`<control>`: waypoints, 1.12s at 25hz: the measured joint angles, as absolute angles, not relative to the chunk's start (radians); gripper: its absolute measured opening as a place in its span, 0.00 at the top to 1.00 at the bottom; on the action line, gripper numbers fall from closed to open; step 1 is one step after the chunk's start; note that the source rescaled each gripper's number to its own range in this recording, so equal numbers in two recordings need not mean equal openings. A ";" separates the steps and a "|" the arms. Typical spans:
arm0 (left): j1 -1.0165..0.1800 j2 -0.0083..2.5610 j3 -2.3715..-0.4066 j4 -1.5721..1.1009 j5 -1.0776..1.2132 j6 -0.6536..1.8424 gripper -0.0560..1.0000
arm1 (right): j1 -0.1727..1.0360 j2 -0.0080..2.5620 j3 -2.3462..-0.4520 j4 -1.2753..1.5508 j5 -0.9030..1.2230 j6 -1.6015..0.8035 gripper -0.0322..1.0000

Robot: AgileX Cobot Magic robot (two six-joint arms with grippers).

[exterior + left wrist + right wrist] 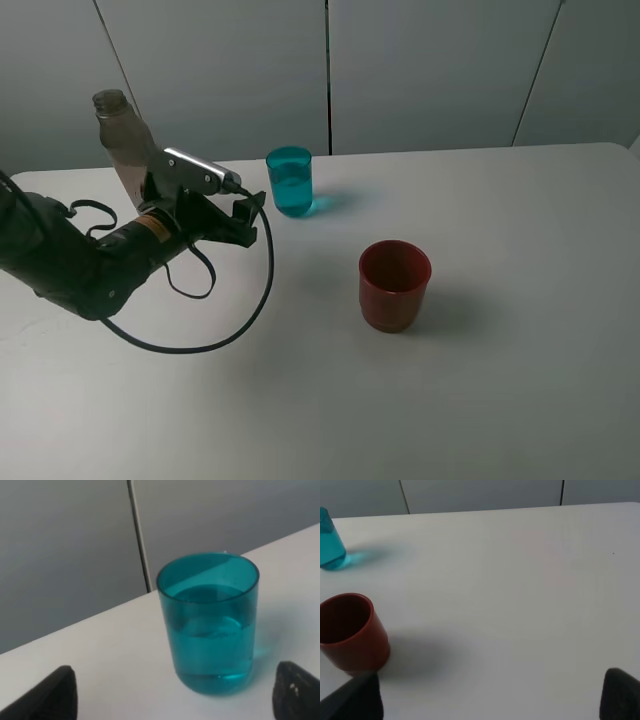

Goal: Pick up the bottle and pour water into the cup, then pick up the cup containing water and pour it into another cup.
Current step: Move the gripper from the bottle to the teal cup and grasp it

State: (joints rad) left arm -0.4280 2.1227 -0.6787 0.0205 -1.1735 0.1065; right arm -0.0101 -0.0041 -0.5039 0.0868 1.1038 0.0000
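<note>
The small translucent teal plastic cup (289, 180), partly filled with water, stands upright near the back of the white table (520, 380). The left arm reaches low across the table from the left, and the left gripper (248, 218) points at the cup from just beside it. A tall clear grey plastic bottle (120, 135), uncapped, stands behind that arm and is partly hidden by it. A squat dark red cup (394, 283) stands well apart, nearer the front. The left gripper's jaws are spread wide and hold nothing. The right gripper (490, 700) also has its fingertips (355, 700) apart over bare table, empty.

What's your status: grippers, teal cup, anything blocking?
Left gripper open, facing teal cup. Right gripper open, empty. Cup upright, water inside. Nothing in between.
</note>
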 joint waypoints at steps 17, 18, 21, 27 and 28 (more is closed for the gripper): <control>-0.428 2.347 -0.963 0.087 -1.143 0.089 0.01 | -0.010 -0.004 -0.504 0.087 1.104 -0.007 0.77; -0.428 2.348 -0.970 0.091 -1.133 0.089 0.01 | -0.010 -0.004 -0.504 0.087 1.104 0.000 0.77; -0.428 2.348 -0.992 0.097 -1.092 0.089 0.01 | -0.010 -0.004 -0.504 0.087 1.104 0.000 0.77; -0.428 2.389 -1.042 0.100 -1.087 0.099 0.01 | -0.010 -0.004 -0.504 0.087 1.104 0.000 0.77; -0.428 2.401 -1.049 0.101 -1.092 0.099 0.01 | -0.010 -0.004 -0.504 0.087 1.104 0.000 0.77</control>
